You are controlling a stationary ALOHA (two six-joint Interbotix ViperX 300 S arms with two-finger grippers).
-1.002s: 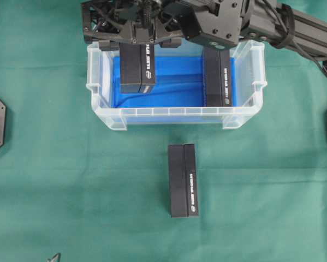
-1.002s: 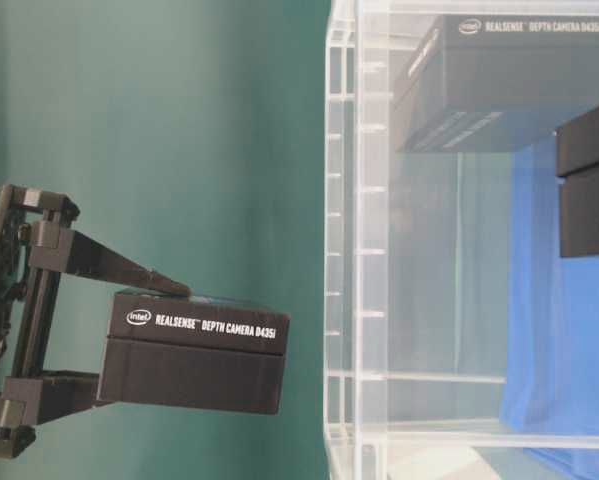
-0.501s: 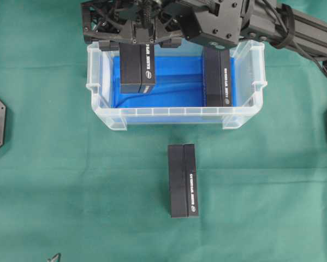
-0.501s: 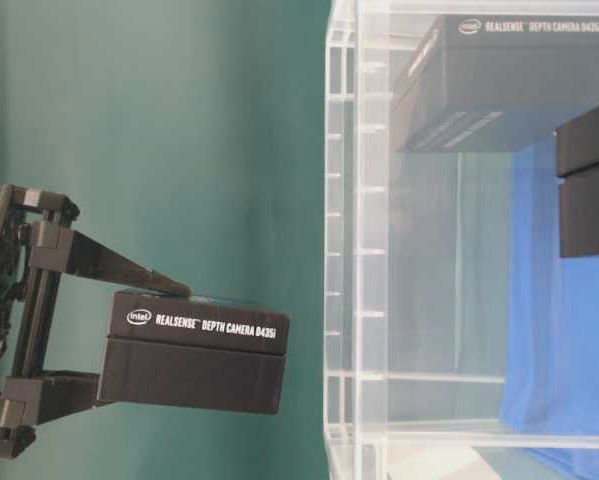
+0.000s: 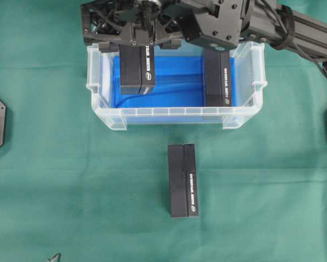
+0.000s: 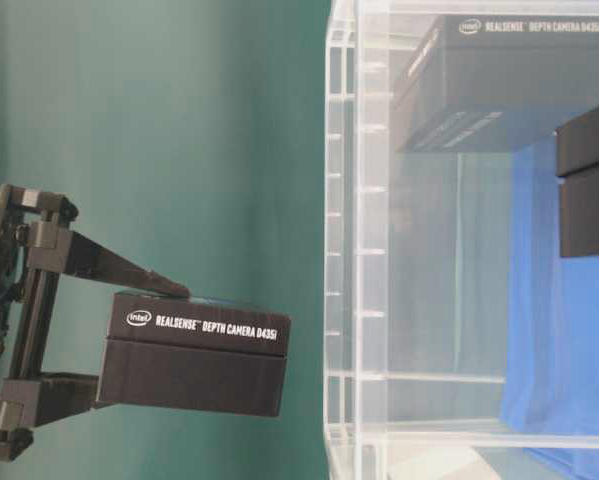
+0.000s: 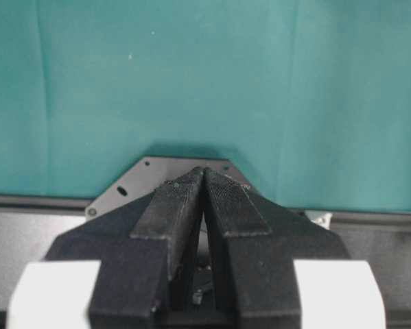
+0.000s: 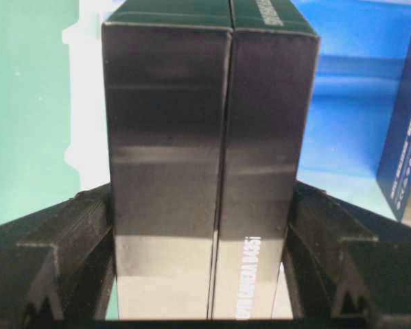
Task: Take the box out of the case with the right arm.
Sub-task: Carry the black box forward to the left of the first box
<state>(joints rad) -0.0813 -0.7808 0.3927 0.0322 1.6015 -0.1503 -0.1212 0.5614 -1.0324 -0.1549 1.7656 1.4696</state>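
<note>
Right arm holds a black box above the clear bin

The all-black right gripper is clamped on a black rectangular cardboard box, lifted over the left part of the clear plastic case with its blue lining. A second black box stands inside at right; a third lies on the green cloth. The left gripper has its jaws pressed together, empty.

A robotics lab bench: a tabletop covered in green cloth, black arm mounts bolted at its edges, and depth-camera boxes as test props.
</note>
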